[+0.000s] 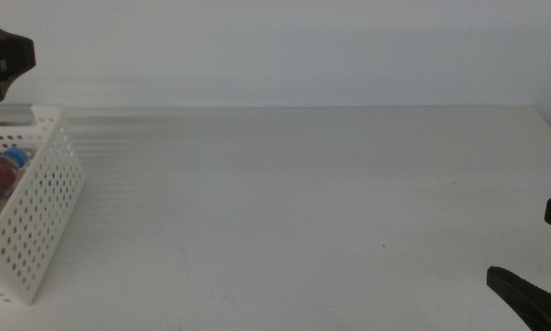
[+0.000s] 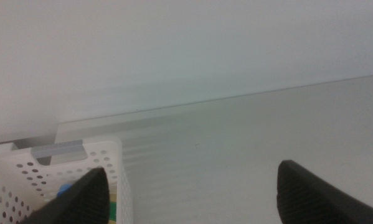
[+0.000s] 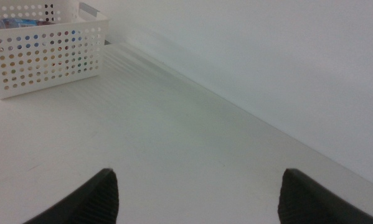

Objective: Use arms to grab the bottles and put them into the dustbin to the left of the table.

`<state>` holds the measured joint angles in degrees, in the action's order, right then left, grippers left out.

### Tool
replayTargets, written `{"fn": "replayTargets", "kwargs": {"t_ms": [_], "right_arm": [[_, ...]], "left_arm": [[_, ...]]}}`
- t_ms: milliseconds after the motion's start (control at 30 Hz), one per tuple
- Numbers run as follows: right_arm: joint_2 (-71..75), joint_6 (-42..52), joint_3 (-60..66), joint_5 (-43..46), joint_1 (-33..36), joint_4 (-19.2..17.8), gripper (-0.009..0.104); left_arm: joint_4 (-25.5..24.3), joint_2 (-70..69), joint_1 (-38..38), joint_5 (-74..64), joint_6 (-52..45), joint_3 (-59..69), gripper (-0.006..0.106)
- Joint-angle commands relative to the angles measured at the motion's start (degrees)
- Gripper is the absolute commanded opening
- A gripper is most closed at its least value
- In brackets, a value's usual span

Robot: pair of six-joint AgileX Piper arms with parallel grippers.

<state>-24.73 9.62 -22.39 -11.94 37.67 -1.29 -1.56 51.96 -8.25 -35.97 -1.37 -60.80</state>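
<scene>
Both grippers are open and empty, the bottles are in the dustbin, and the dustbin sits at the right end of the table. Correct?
Not quite: the dustbin sits at the table's left end, as the middle view shows. The bottles lie inside it, and the left gripper and right gripper are open and empty.

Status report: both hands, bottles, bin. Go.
Left hand open, empty, above the dustbin. Right hand open, empty, raised at the table's right side. Bottles inside dustbin. Nothing in the way.
</scene>
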Motion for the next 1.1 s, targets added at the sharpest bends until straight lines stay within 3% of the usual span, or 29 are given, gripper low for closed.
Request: {"fn": "replayTargets", "kwargs": {"t_ms": [0, 333, 467, 567, 767, 933, 1067], "right_arm": [[-0.6, 0.7, -1.6, 4.5, -0.2, -0.3, 0.067], [-0.6, 0.7, -1.6, 4.4, -0.2, -0.3, 0.067], [-0.6, 0.7, -1.6, 4.4, -1.7, -1.9, 0.067], [-0.5, 0.7, -1.6, 4.4, -6.8, -1.9, 0.067], [2.4, 0.7, -1.6, 4.4, -18.1, 3.5, 0.067], [7.9, 0.7, -0.5, 4.3, -25.2, 0.7, 0.067], [12.9, 0.7, 2.4, 4.2, -31.4, 2.2, 0.067]], "left_arm": [[-0.1, -0.6, -0.3, 4.2, 0.6, -1.5, 0.085], [-0.2, -4.3, -0.2, 12.1, 0.5, 6.5, 0.085], [-0.2, -8.5, -0.2, 13.1, 0.5, 11.5, 0.085], [-0.2, -13.0, -0.2, 13.2, 0.5, 16.0, 0.085], [-0.2, -25.7, -0.2, 15.4, 0.5, 27.0, 0.085], [-0.2, -37.1, -0.2, 15.8, 0.5, 35.8, 0.085], [0.0, -44.7, -0.2, 15.8, 0.5, 41.6, 0.085]]}}
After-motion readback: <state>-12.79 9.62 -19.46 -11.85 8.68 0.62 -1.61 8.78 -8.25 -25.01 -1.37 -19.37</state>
